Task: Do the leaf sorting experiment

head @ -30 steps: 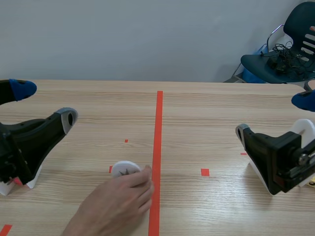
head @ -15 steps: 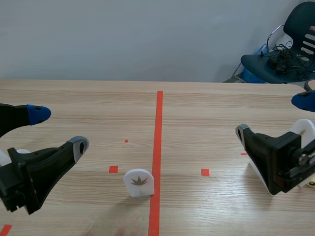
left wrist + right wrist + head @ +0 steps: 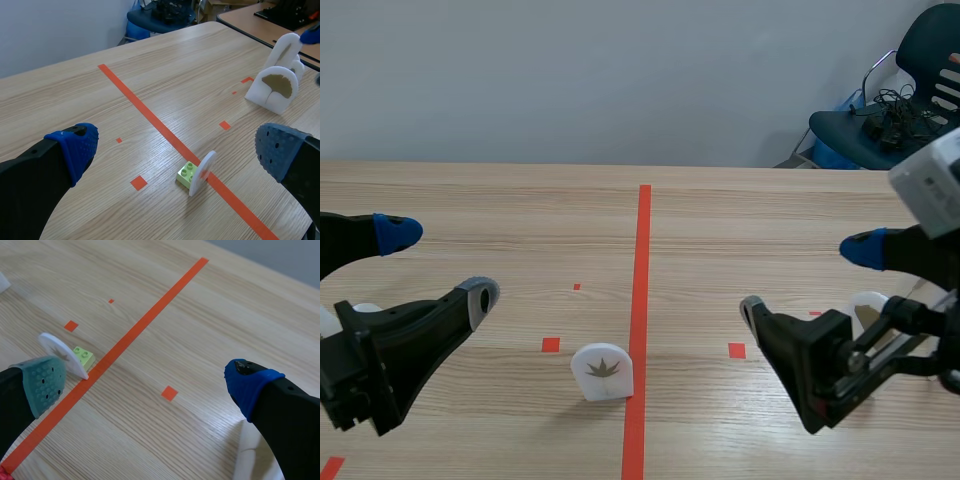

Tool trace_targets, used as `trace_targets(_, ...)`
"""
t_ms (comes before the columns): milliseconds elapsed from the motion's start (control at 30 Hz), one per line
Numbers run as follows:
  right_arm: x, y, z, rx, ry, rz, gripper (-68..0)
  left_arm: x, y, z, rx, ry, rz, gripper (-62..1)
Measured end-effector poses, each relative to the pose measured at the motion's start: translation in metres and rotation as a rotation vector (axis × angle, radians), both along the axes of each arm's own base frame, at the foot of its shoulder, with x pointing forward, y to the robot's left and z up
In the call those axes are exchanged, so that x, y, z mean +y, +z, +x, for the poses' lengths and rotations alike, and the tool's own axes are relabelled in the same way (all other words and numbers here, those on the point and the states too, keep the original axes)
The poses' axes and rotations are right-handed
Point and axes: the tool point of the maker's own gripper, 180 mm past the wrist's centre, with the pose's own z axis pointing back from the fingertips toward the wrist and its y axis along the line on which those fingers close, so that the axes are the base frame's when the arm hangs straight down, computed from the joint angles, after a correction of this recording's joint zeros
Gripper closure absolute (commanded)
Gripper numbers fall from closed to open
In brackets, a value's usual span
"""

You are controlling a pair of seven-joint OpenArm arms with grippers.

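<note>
Leaf card (image 3: 602,370): small white arched plaque with a dark leaf print, standing upright on a green brick (image 3: 186,174) clipped behind its foot. It sits just left of the centre tape line (image 3: 642,250), touching its edge, at the near end of the table (image 3: 520,215), between the two arms and apart from both.

Handling, judged: light, stiff, thin plate, smooth faces, top-heavy on a small base, so a nudge tips it. Best hold looks like a pinch across the two flat faces, low, near the brick; pads on the rounded edge would likely slip. The brick may pop off if twisted.

Left gripper (image 3: 438,263): fingers spread wide, nothing between them, hovering left of the card. Right gripper (image 3: 810,280): also spread wide, empty, right of the tape line, card ahead and to its side.

Further out: white holder with a tan leaf shape (image 3: 275,87) standing at the right side, another white piece (image 3: 340,315) behind the left arm, a chair (image 3: 890,115) past the table.
</note>
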Motion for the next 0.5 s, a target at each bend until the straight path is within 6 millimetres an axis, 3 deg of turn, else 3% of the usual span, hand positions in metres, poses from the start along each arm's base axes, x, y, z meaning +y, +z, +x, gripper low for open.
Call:
trace_targets(167, 0.015, -0.05, 0.006, 0.057, 0.055, -0.013, -67.9, 0.0, 0.0, 0.0, 0.0, 0.0, 0.0, -62.3)
trace_targets(500, 0.09, -0.108, 0.004, 0.047, 0.263, -0.002, -67.9, 0.0, 0.0, 0.0, 0.0, 0.0, 0.0, -62.3)
